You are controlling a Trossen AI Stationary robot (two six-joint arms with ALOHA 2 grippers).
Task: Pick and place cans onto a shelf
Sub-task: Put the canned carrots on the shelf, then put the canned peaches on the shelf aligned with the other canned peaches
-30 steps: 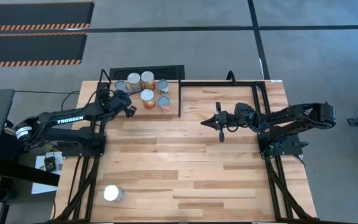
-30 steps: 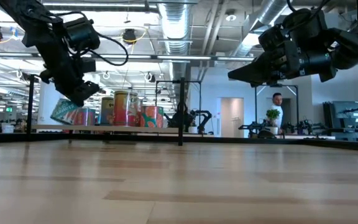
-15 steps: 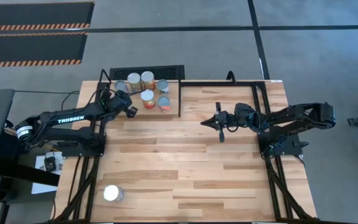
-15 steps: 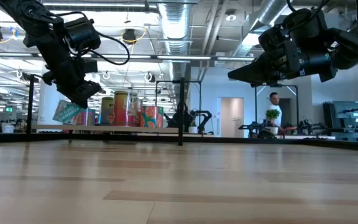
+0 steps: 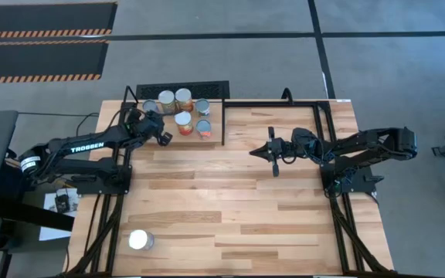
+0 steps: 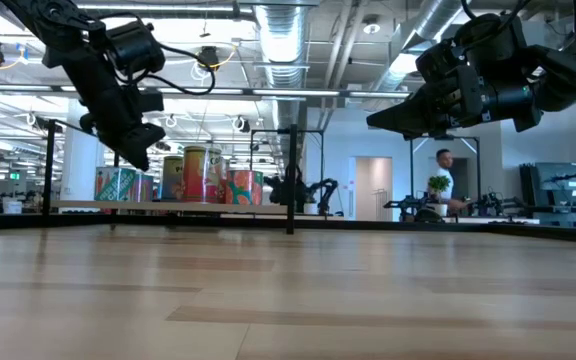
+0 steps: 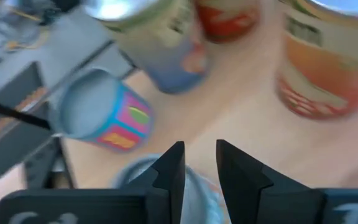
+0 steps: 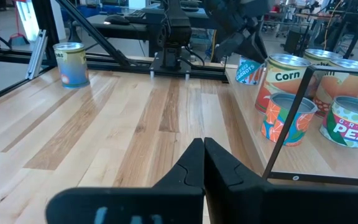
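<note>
left gripper (image 5: 163, 137) above the shelf (image 5: 210, 134) — beside cans (image 5: 183, 121), one can (image 5: 140, 240) apart

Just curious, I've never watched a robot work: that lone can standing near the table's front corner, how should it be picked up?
The lone can stands upright, nothing beside it. Probably best to come from above or the side and close the fingers across its round wall, below the rim.

High view straight down, low view level at tabletop, wrist views close, all sharing the shelf (image 5: 178, 116) cans (image 6: 196, 174).

the left pincer (image 6: 140, 152) hangs above the cans (image 6: 183, 175) on the shelf (image 6: 168, 206), the right pincer (image 6: 388, 120) raised well apart.
</note>
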